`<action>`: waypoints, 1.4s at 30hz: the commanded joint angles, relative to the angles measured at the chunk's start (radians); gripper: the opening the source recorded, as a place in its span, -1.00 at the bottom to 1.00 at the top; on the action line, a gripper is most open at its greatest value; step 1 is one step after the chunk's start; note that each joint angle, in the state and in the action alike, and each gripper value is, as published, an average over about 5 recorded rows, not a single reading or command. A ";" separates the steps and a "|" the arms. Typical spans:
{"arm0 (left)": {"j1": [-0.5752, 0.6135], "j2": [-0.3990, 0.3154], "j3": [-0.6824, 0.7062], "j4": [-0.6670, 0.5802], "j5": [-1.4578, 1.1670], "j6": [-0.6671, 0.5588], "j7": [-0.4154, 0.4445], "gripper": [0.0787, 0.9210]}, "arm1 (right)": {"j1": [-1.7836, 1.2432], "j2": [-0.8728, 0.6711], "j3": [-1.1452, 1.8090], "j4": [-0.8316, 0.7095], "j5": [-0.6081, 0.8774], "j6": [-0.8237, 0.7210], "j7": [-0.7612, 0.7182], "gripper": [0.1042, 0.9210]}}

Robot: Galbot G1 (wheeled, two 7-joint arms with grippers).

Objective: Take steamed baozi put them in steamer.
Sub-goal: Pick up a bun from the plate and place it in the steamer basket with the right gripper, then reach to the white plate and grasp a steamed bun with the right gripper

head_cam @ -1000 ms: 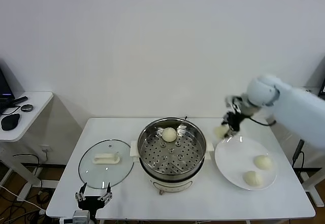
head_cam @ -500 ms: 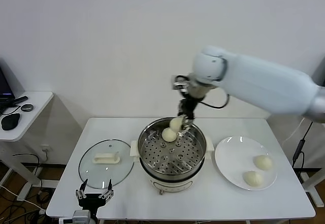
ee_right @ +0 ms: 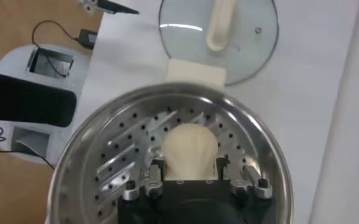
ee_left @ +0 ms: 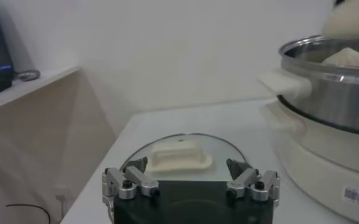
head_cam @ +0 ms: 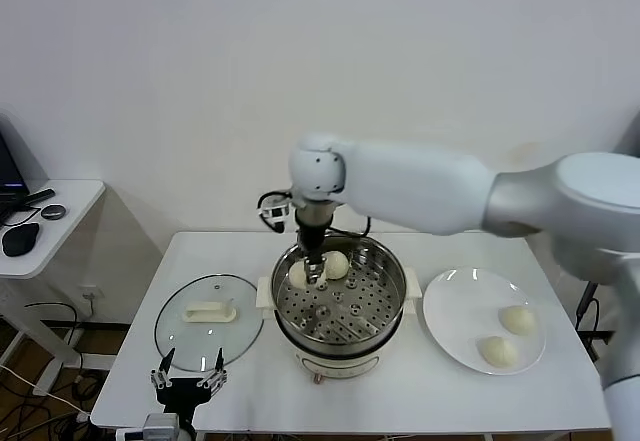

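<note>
A white table [head_cam: 440, 386] holds a shiny steel steamer [head_cam: 340, 294] at its centre, a round glass lid [head_cam: 208, 319] to the robot's left of it, and a flat white plate [head_cam: 455, 316] to the right.

The right arm reaches across from the right side and bends down over the steamer. Its right end effector [head_cam: 314, 275] sits low inside the pot, above the perforated tray, near the far-left part of the rim. The wrist camera shows its two fingers [ee_right: 157, 171] closed around a cream-white bun [ee_right: 190, 148], one on each side, with the tray holes just beneath. In the head view this held bun [head_cam: 299, 275] lies just beside a second bun [head_cam: 337, 264] that rests on the tray toward the back of the pot. Two more buns [head_cam: 518, 319] sit on the plate, one near its right edge and the other bun [head_cam: 496, 352] near its front edge.

The left end effector [head_cam: 186, 382] hangs at the front-left edge of the table, just in front of the glass lid, its fingers [ee_left: 129, 182] spread apart and holding nothing.
</note>
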 commanded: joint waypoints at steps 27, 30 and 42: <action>-0.010 0.000 -0.003 0.004 -0.002 0.004 0.009 0.77 | 0.136 -0.296 0.049 0.182 -0.033 0.016 -0.074 0.76; -0.010 0.004 -0.006 0.011 -0.006 0.004 0.009 0.77 | 0.210 -0.484 0.039 0.250 -0.071 0.063 -0.120 0.76; 0.011 0.010 -0.029 -0.008 -0.030 0.013 0.018 0.77 | 0.069 -0.959 -0.038 0.371 -0.383 0.349 -0.137 0.76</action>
